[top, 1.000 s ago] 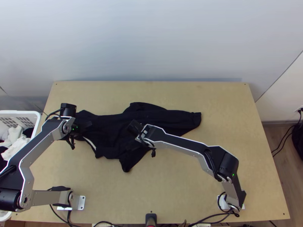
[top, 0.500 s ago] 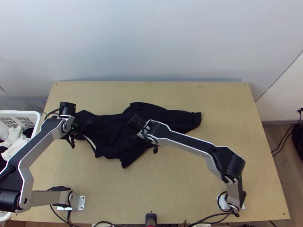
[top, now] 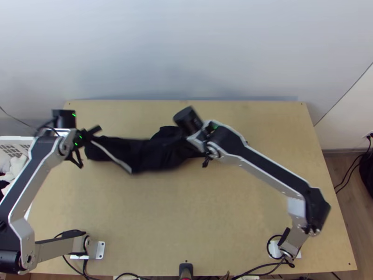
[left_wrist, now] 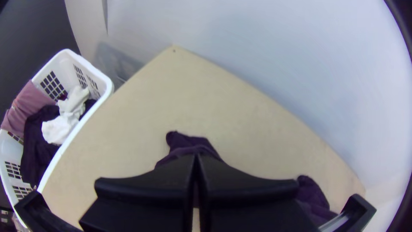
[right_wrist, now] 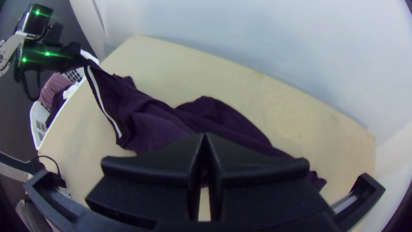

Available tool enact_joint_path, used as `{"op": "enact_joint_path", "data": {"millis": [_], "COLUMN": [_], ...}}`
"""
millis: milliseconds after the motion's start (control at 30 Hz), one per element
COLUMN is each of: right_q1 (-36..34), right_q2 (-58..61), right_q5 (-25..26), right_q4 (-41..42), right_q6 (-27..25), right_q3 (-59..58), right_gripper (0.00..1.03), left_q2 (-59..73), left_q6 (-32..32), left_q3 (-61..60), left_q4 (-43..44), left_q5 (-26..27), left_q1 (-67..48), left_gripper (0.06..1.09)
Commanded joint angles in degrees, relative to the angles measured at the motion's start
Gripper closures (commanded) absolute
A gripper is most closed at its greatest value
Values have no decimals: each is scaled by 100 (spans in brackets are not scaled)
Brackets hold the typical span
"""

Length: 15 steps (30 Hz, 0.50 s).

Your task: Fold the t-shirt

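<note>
My left gripper point(top: 95, 131) is clamped on a corner of the dark, soft t-shirt point(top: 149, 154), raised beside the white plastic basket point(top: 14, 139) with its slotted sides. The cloth slopes down in loose creases, a thin pale strip point(top: 112, 157) along one edge, onto the smooth light wooden table point(top: 163, 219). My right gripper's point(top: 190, 139) fingertips meet over it; I cannot tell whether they pinch cloth.

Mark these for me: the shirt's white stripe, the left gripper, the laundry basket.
White stripe point(right_wrist: 102, 106): right wrist view, its middle stretch.
Left gripper point(left_wrist: 196, 156): left wrist view, between its fingertips.
Laundry basket point(left_wrist: 102, 81): left wrist view, rim.
</note>
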Motion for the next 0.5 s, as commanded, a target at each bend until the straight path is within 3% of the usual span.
{"op": "enact_joint_path", "data": {"millis": [0, 267, 467], "right_q1": [-165, 178, 679], "right_q2": [-515, -524, -330], "right_q5": [385, 1079, 1290], "right_q4": [-167, -281, -61], "right_q6": [-308, -994, -1468], "right_q3": [760, 1832, 2368], "right_gripper": [100, 100, 100], "left_q2": [-191, -156, -156], "left_q6": [-17, 150, 721], "left_q3": [1243, 3027, 4170], "left_q4": [-113, -174, 63], "left_q5": [-349, -683, -955], "left_q1": [276, 918, 1331], "left_gripper": [105, 105, 105]}}
